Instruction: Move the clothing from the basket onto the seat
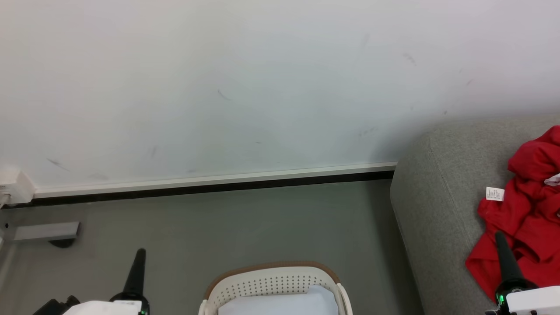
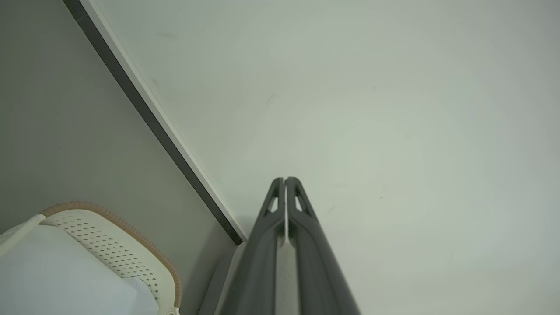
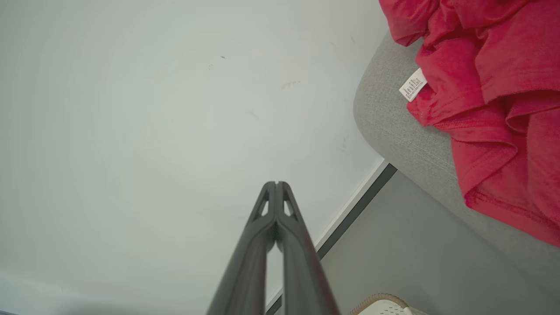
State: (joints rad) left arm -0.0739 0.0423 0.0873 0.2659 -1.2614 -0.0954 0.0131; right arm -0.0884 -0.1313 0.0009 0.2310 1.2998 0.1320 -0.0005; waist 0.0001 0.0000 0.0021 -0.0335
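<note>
Clothing: red garment [image 1: 529, 218] lies crumpled on the seat [image 1: 437, 197], near its rounded corner, with one hem hanging toward the edge.
Why it lies there: the seat is where the task wants it, so I judge the move done or nearly done. The loose heap suggests it was dropped rather than spread out.
Tag: small white label [image 1: 495, 194] pokes out from the garment's left edge and rests on the grey fabric.
Basket: white basket [image 1: 271, 282] with a brown rim stands on the floor [image 1: 218, 227] beside the seat. No red shows in the part of it in view.
Lining: pale cloth [image 1: 280, 302] lies in the basket. It is not the task's thing, so it belongs there.
Left gripper: left gripper [image 1: 140, 256] has its fingers pressed together on nothing and points at the wall [image 1: 218, 87], to the left of the basket.
Right gripper: right gripper [image 1: 500, 238] is pressed together and empty. In the head view it crosses the garment's lower part, but its wrist view shows the cloth off to one side, so I judge it is not touching.
Why both are closed: nothing seems left to carry.
Count: one garment, one tag, one basket, one lining cloth, one seat, two grippers.
</note>
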